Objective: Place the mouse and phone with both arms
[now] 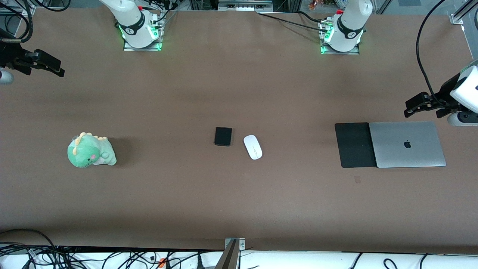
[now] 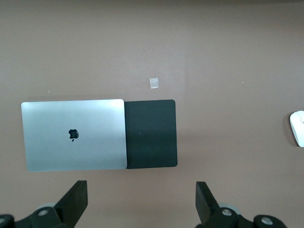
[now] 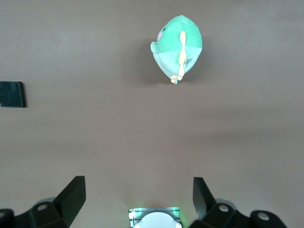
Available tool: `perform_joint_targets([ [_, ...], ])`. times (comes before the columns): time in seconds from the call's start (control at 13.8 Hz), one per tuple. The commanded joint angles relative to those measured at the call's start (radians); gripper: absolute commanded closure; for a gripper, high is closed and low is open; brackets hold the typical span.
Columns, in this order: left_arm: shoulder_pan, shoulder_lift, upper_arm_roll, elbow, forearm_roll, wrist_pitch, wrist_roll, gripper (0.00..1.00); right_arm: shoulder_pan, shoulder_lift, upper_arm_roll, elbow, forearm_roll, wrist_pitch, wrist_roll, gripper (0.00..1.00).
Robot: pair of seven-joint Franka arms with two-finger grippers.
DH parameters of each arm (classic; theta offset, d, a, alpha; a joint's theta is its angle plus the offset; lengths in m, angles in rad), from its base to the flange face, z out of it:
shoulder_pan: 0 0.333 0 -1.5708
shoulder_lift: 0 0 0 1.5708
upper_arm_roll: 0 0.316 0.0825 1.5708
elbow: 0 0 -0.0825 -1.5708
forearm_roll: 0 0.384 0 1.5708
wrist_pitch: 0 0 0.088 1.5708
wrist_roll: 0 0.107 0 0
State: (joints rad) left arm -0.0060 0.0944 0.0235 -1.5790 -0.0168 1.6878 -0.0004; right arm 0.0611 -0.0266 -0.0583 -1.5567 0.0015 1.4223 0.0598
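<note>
From the front view, the phone and the mouse lie side by side near the middle of the brown bench, close but not touching, the mouse toward the left arm's end. A green plush dinosaur sits toward the right arm's end; a closed silver laptop lies partly on a black mouse pad toward the left arm's end. The left tool hangs in the air by the laptop's end of the bench, holding nothing. The right tool hangs over the other end, likewise empty (both well apart from the task's things).

In the left wrist view, the left tool has its fingers spread wide over bare bench, just beside the laptop and pad; the mouse shows at the edge.

In the right wrist view, the right tool is also wide open and grips nothing; the dinosaur and the phone lie well apart from it.
</note>
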Motion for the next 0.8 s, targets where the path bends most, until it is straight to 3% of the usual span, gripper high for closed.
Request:
perform_joint_targets([
  [0.0, -0.003, 0.010, 0.003, 0.030, -0.002, -0.020, 0.017, 0.00, 0.000, -0.012, 0.006, 0.000, -0.009, -0.006, 0.003, 0.00],
  [0.72, -0.008, 0.024, -0.001, 0.034, 0.029, -0.010, -0.119, 0.00, 0.000, -0.010, 0.006, 0.000, -0.009, -0.003, 0.002, 0.00],
])
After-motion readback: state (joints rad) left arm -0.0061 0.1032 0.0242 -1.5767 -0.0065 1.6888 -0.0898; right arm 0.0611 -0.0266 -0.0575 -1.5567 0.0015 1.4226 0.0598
